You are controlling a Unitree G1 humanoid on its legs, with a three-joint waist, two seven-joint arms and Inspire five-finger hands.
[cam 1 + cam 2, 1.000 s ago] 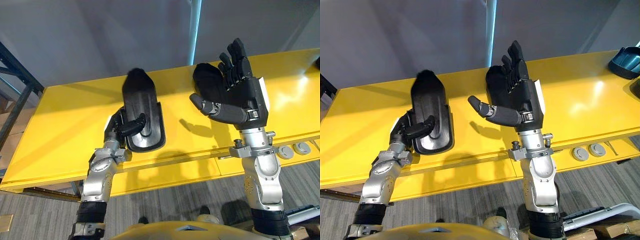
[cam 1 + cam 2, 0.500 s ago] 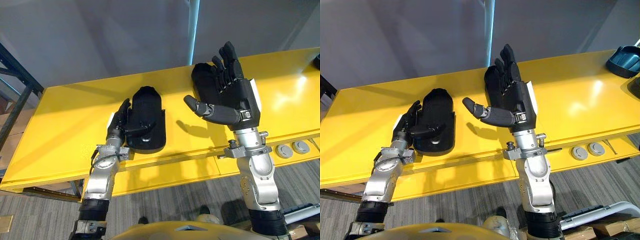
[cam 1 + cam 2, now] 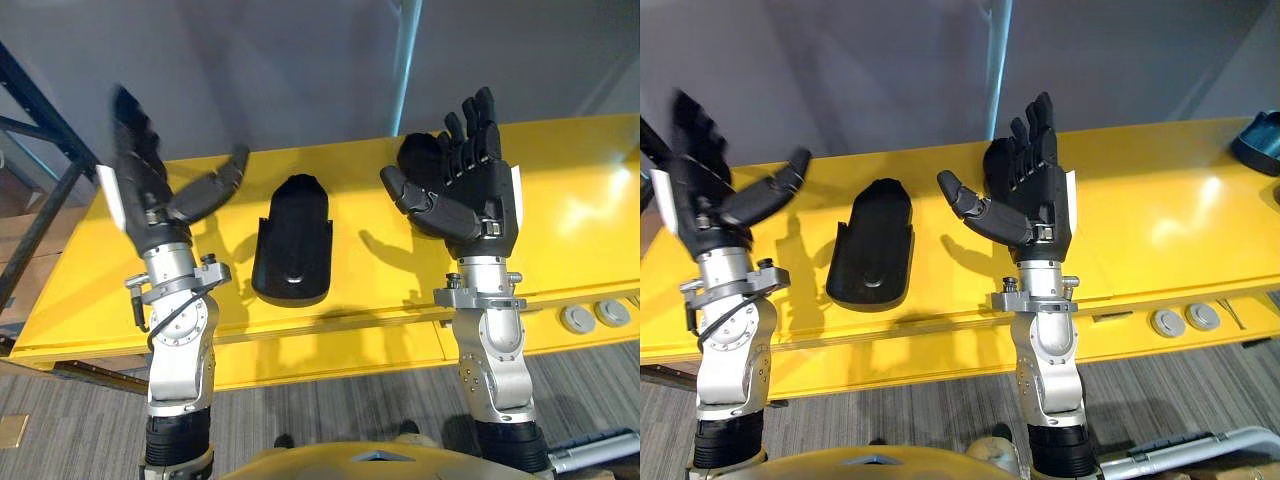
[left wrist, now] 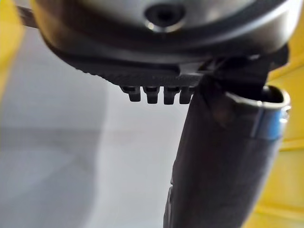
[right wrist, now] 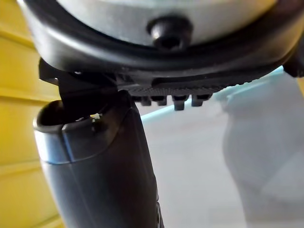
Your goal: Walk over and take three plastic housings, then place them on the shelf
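Lying flat on the yellow shelf (image 3: 560, 200), the plastic housing (image 3: 292, 240) sits between both hands, long axis pointing away. Left hand (image 3: 145, 190) is slightly nearer, right hand (image 3: 465, 195) further; both have fingers spread and are empty.

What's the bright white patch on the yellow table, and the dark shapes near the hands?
Left eye view: that patch is glare on the shiny table, right of the right hand, which casts a shadow beside itself. Right eye view: the left hand throws its shadow beside the housing.
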